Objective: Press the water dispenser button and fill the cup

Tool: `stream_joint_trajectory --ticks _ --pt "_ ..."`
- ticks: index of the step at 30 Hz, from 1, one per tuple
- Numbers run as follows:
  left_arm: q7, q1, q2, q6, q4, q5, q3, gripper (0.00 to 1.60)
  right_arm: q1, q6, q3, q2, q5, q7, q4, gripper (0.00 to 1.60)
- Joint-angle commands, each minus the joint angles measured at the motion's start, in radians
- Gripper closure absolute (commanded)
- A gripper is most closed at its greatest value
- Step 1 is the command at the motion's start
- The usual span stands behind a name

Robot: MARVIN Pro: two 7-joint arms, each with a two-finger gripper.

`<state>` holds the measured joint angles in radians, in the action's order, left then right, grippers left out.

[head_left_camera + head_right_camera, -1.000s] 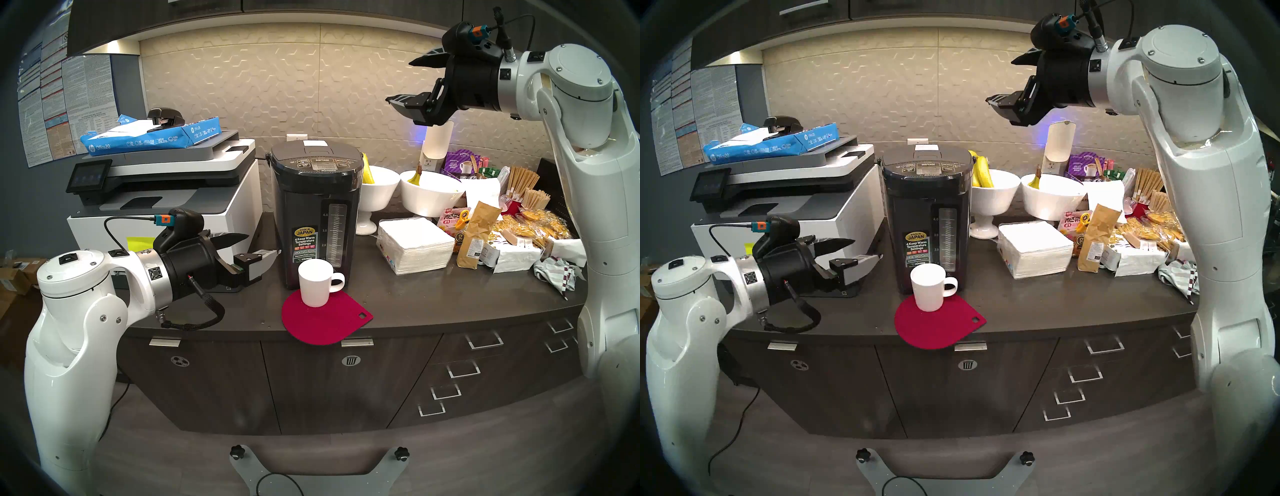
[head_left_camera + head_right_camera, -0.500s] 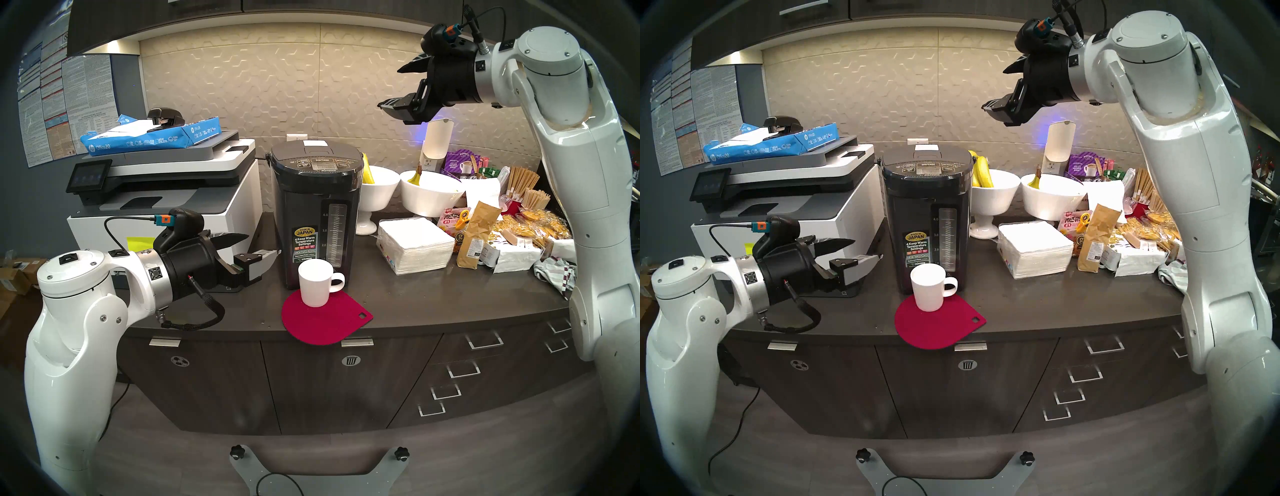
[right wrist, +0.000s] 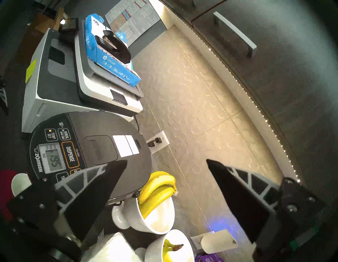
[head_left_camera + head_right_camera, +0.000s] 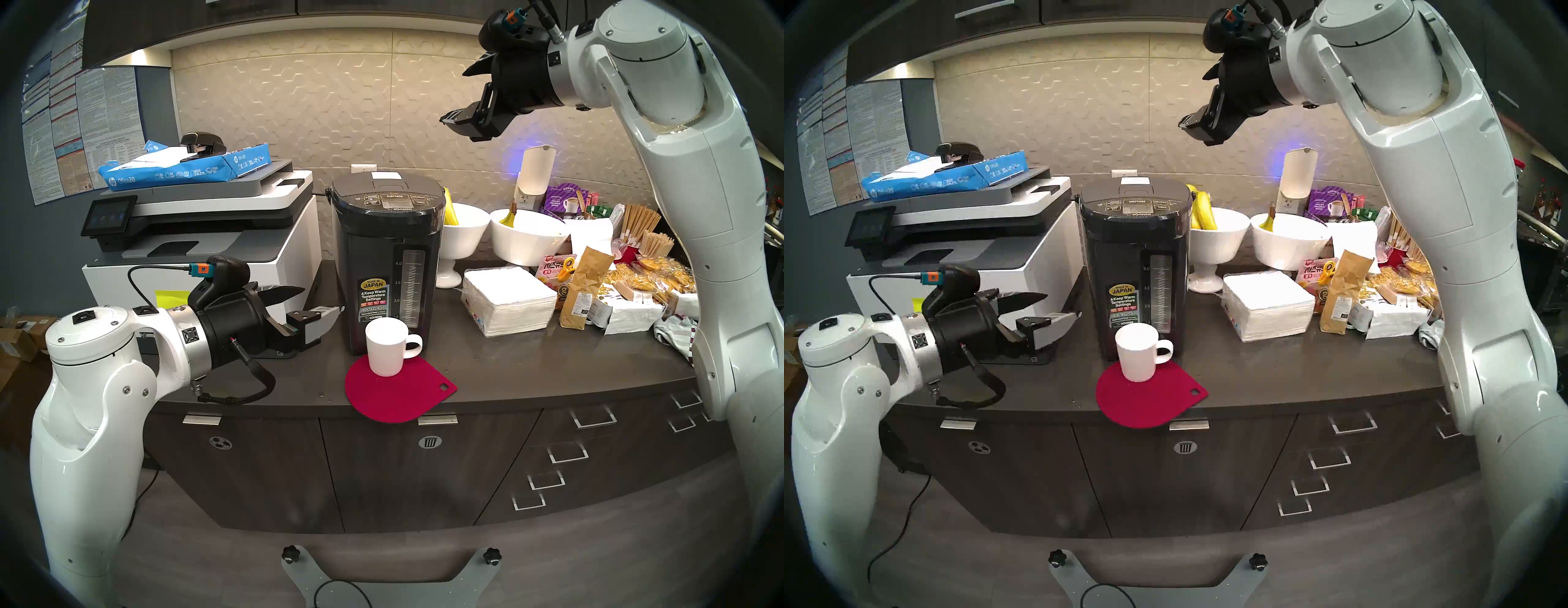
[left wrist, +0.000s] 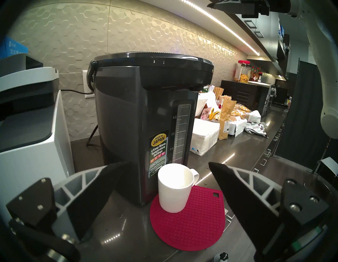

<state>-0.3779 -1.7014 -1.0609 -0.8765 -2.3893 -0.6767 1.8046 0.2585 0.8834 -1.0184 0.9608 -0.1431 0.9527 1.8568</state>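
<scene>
Both jaws spread, right gripper hangs above-right of the button.

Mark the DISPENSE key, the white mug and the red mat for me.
DISPENSE key (image 3: 70,154), right wrist view: on its white lettering.
white mug (image 4: 386,354), head stereo left view: on the front of its outer wall.
red mat (image 5: 193,225), left wrist view: on the bare ribbed surface in front of the mug.

Warm under-cabinet glow, dark fisheye rim
</scene>
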Motion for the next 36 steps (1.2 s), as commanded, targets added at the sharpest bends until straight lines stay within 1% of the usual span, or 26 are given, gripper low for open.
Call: stream_joint_trajectory --ticks 1,2,3,4,5,8,9,10,11,13,15,16,17,18,20,21,22,28,31,36 --pt "-0.001 0.002 0.0 0.001 -0.01 -0.001 0.0 0.0 -0.1 0.023 0.066 -0.009 0.014 0.087 0.001 0.0" --pt "-0.001 0.002 0.0 0.001 -0.01 -0.001 0.0 0.0 -0.157 0.037 0.103 -0.02 0.014 0.131 -0.027 0.0" --pt "-0.001 0.002 0.0 0.001 -0.01 -0.001 0.0 0.0 -0.098 0.026 0.069 -0.002 0.015 0.064 -0.013 0.0" --pt "-0.001 0.002 0.0 0.001 -0.01 -0.001 0.0 0.0 -0.15 0.034 0.105 -0.014 0.017 0.104 -0.039 0.0" --pt "-0.001 0.002 0.0 0.001 -0.01 -0.001 0.0 0.0 -0.131 0.029 0.097 -0.009 0.018 0.076 -0.038 0.0" --pt "-0.001 0.002 0.0 0.001 -0.01 -0.001 0.0 0.0 -0.172 0.036 0.138 -0.017 0.03 0.083 -0.067 0.0" --pt "-0.001 0.002 0.0 0.001 -0.01 -0.001 0.0 0.0 -0.164 0.031 0.137 -0.014 0.032 0.066 -0.067 0.0" --pt "-0.001 0.002 0.0 0.001 -0.01 -0.001 0.0 0.0 -0.184 0.034 0.152 -0.018 0.035 0.078 -0.077 0.0" --pt "-0.001 0.002 0.0 0.001 -0.01 -0.001 0.0 0.0 -0.185 0.032 0.157 -0.017 0.039 0.066 -0.082 0.0" --pt "-0.001 0.002 0.0 0.001 -0.01 -0.001 0.0 0.0 -0.214 0.035 0.182 -0.022 0.046 0.078 -0.098 0.0" --pt "-0.001 0.002 0.0 0.001 -0.01 -0.001 0.0 0.0 -0.21 0.031 0.185 -0.02 0.055 0.056 -0.101 0.0" --pt "-0.001 0.002 0.0 0.001 -0.01 -0.001 0.0 0.0 -0.242 0.035 0.21 -0.027 0.06 0.077 -0.115 0.0" --pt "-0.001 0.002 0.0 0.001 -0.01 -0.001 0.0 0.0 -0.225 0.032 0.201 -0.024 0.066 0.049 -0.111 0.0" --pt "-0.001 0.002 0.0 0.001 -0.01 -0.001 0.0 0.0 -0.243 0.034 0.214 -0.028 0.069 0.063 -0.117 0.0" --pt "-0.001 0.002 0.0 0.001 -0.01 -0.001 0.0 0.0 -0.259 0.033 0.226 -0.033 0.079 0.061 -0.121 0.0" --pt "-0.001 0.002 0.0 0.001 -0.01 -0.001 0.0 0.0 -0.29 0.035 0.246 -0.039 0.084 0.088 -0.13 0.0" --pt "-0.001 0.002 0.0 0.001 -0.01 -0.001 0.0 0.0 -0.275 0.032 0.236 -0.035 0.091 0.062 -0.122 0.0" --pt "-0.001 0.002 0.0 0.001 -0.01 -0.001 0.0 0.0 -0.324 0.027 0.26 -0.043 0.129 0.064 -0.12 0.0" --pt "-0.001 0.002 0.0 0.001 -0.01 -0.001 0.0 0.0 -0.346 0.022 0.278 -0.056 0.158 0.064 -0.11 0.0" --pt "-0.001 0.002 0.001 0.001 -0.01 -0.001 0.0 0.0 -0.397 0.006 0.333 -0.092 0.22 0.077 -0.096 0.0"
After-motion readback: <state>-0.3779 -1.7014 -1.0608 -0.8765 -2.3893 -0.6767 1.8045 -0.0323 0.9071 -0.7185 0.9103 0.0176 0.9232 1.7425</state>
